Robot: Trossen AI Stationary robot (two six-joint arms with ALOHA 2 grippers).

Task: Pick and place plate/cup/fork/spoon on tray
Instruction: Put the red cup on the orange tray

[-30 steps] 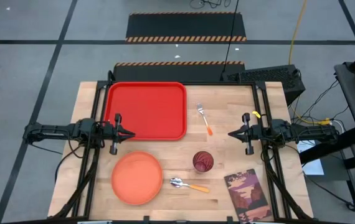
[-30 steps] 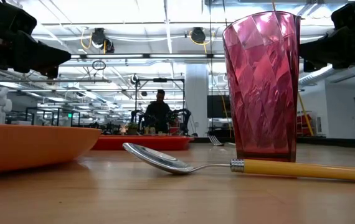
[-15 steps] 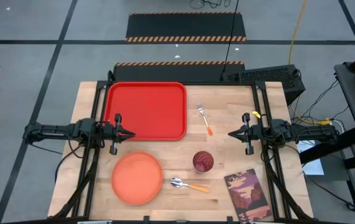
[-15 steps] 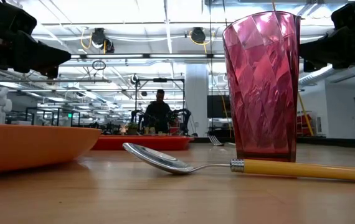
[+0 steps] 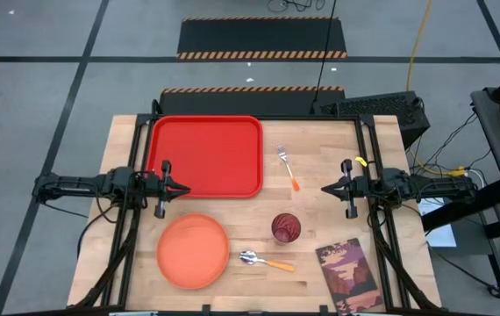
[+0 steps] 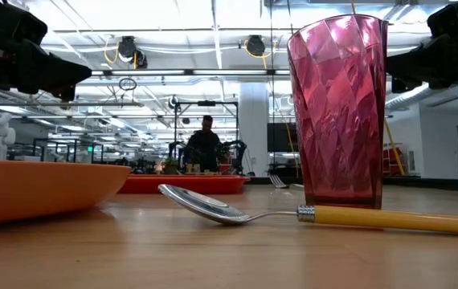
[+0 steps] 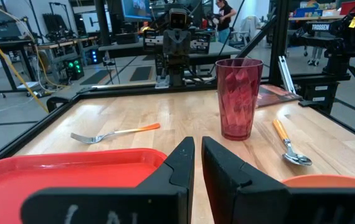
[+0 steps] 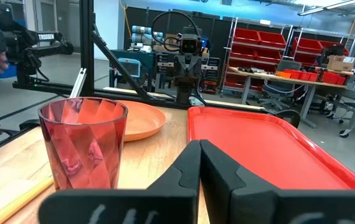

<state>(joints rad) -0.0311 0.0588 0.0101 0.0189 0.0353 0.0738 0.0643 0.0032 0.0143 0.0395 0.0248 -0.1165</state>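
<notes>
The red tray [image 5: 206,149] lies at the table's far left. The orange plate [image 5: 193,251] lies near the front edge, with the spoon [image 5: 266,260] to its right and the dark red cup [image 5: 286,227] standing upright just beyond the spoon. The fork [image 5: 287,167] lies to the right of the tray. My left gripper [image 5: 186,187] hovers level over the tray's near left part, with only a narrow gap [image 7: 197,143] between its fingers. My right gripper [image 5: 325,188] hovers level to the right of the fork, shut [image 8: 200,144] and empty.
A brownish printed book [image 5: 348,274] lies at the table's near right corner. Black frame rails run along both sides of the table. A bare strip of wood shows between the tray and the plate, and more between the fork and my right gripper.
</notes>
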